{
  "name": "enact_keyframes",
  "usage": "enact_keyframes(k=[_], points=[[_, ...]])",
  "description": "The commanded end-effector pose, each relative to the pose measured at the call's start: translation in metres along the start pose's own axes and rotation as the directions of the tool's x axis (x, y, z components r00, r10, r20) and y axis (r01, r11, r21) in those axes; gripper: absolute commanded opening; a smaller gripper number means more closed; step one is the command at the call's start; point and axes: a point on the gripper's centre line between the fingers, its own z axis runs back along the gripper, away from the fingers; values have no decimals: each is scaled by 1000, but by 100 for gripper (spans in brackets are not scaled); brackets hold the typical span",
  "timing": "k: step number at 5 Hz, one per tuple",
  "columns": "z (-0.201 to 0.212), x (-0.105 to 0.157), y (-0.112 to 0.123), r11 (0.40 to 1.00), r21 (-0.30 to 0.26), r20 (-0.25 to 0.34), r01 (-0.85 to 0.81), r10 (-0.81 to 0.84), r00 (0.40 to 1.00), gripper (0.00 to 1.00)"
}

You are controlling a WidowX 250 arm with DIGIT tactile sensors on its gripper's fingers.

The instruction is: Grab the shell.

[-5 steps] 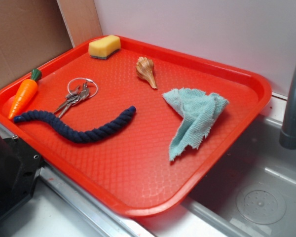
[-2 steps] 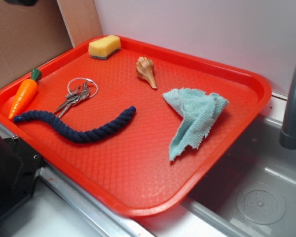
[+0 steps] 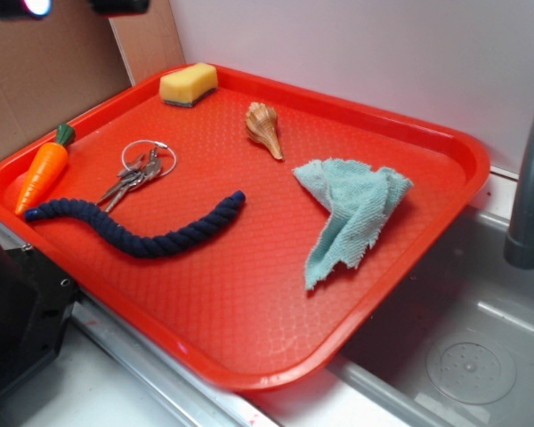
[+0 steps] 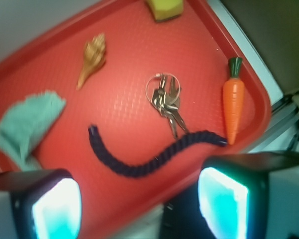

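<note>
approach step, nothing grabbed yet. gripper (image 4: 139, 199) hung high over the tray's (image 3: 249, 294) near-left side, fingers (image 4: 52, 209) spread wide and empty. shell (image 3: 263, 128) lay on the far side, between sponge (image 3: 188, 84) and cloth (image 3: 351, 213). next move, i'd say: travel over it, descend, close.

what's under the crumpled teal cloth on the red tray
Only the textured red plastic tray shows around the crumpled teal terry cloth. Its folds hide whatever lies beneath; nothing pokes out, and the wrist view adds nothing.
</note>
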Motion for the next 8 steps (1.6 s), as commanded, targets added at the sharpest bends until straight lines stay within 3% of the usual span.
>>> enact_keyframes(k=[1, 4, 8], points=[[-34, 48, -22, 967, -55, 115, -250, 254, 960, 100], [-102, 93, -40, 937, 22, 201, -347, 336, 920, 100], [-148, 123, -58, 937, 78, 233, -339, 314, 920, 100]])
